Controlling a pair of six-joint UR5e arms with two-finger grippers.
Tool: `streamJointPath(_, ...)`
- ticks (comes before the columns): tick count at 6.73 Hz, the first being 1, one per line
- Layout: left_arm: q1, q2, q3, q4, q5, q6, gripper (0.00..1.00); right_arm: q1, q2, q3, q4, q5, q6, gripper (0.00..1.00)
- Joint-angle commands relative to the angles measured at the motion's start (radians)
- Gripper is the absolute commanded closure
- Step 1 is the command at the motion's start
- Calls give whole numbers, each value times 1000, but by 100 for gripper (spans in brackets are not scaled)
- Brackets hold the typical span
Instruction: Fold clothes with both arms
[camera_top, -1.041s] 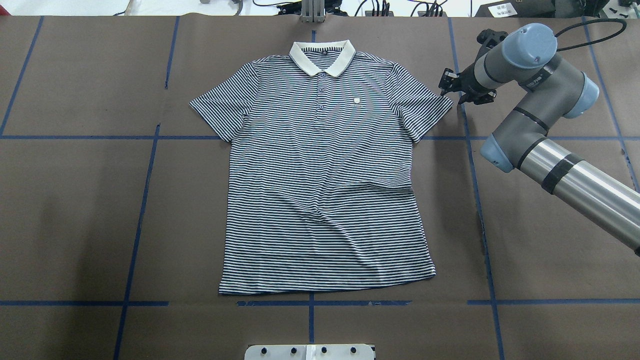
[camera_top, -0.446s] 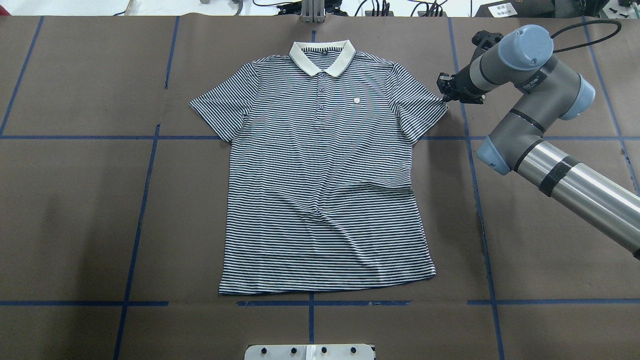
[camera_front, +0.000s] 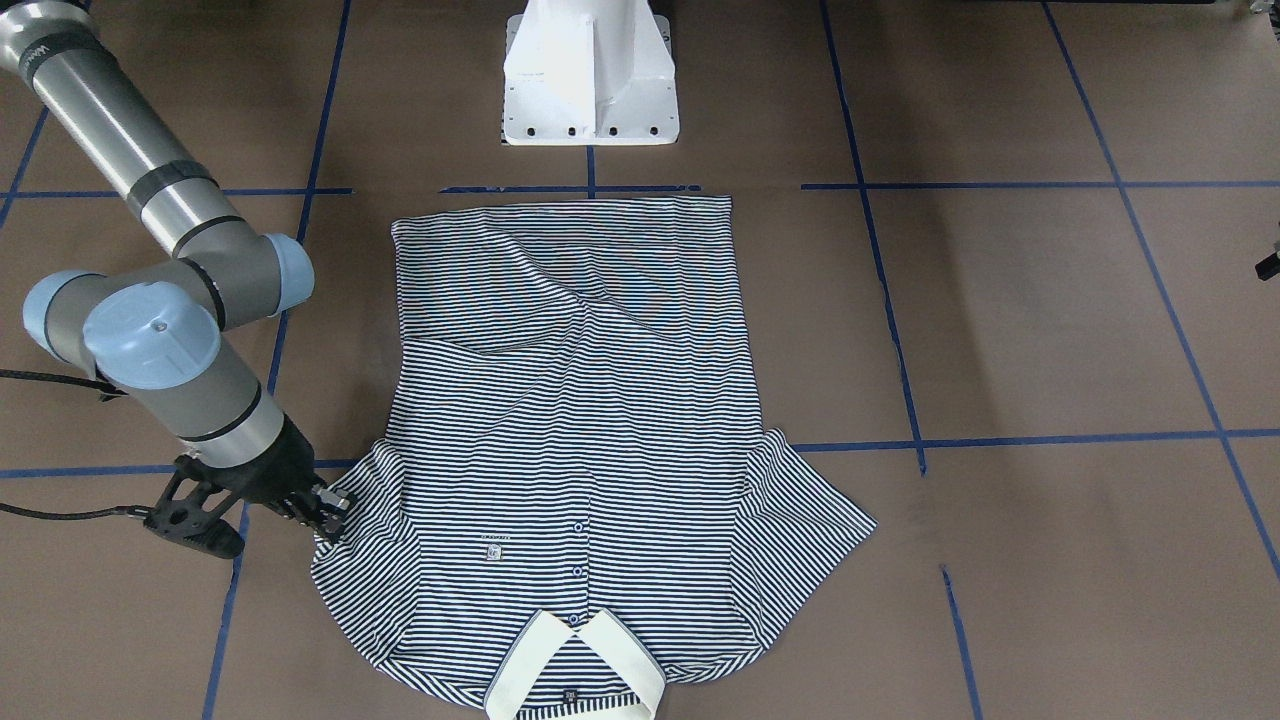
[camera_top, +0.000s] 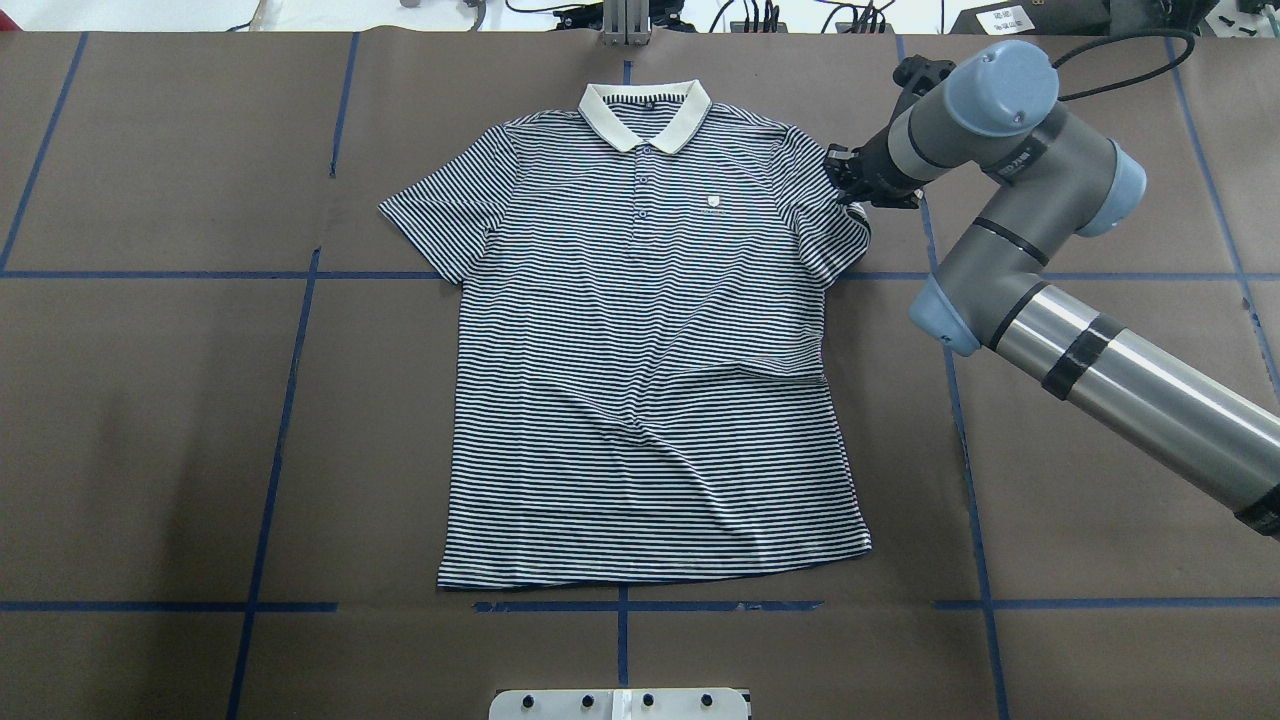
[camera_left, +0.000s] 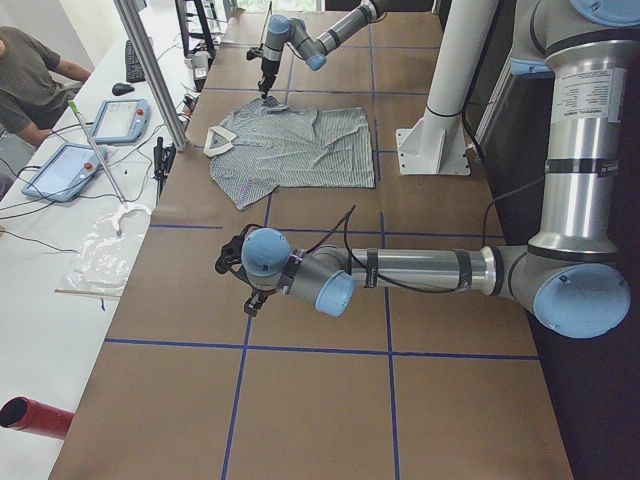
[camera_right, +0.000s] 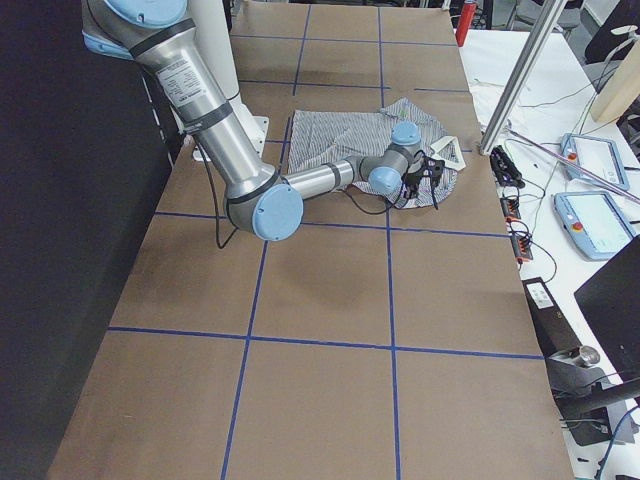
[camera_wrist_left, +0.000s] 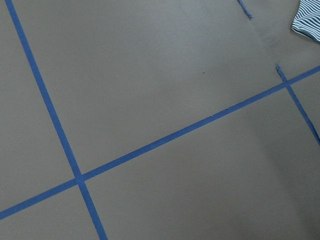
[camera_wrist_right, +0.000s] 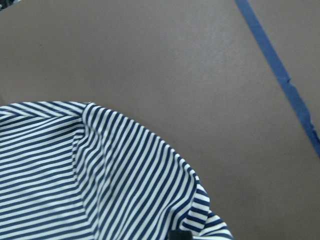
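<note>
The striped polo shirt (camera_top: 650, 350) lies flat, face up, collar (camera_top: 645, 115) toward the table's far edge. My right gripper (camera_top: 842, 190) is shut on the edge of the sleeve (camera_top: 835, 225) on the shirt's right side, lifting it a little; the front-facing view shows it too (camera_front: 325, 512). The right wrist view shows the striped sleeve (camera_wrist_right: 100, 175) bunched at a dark fingertip (camera_wrist_right: 180, 235). My left gripper (camera_left: 248, 300) hovers high over bare table well left of the shirt; I cannot tell if it is open or shut. Its wrist view shows only a sleeve corner (camera_wrist_left: 307, 20).
Brown paper with blue tape lines (camera_top: 290, 400) covers the table. The white pedestal base (camera_front: 590, 80) stands behind the shirt's hem. An aluminium post (camera_top: 625, 20) is at the far edge. Tablets (camera_left: 120, 120) and a person (camera_left: 30, 80) are beyond it.
My right gripper moved left from beside the sleeve, closed on its edge, and dragged the sleeve tip inward toward the shirt's body. The rest of the shirt has not moved.
</note>
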Motion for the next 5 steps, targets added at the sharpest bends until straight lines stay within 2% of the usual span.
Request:
streamJointPath(1, 1, 0, -6, 0, -14, -3, 0, -54, 120, -36, -107, -104, 43, 100)
streamJointPath(2, 1, 0, -11, 0, -14, -3, 0, -61, 241, -170, -107, -120, 61, 100)
streamJointPath(4, 1, -5, -20, 0, -15, -3, 0, -71, 294, -248, -106, -160, 66, 100)
streamJointPath(5, 5, -17, -23, 0, -15, -3, 0, -88, 291, -254, -100, -177, 60, 2)
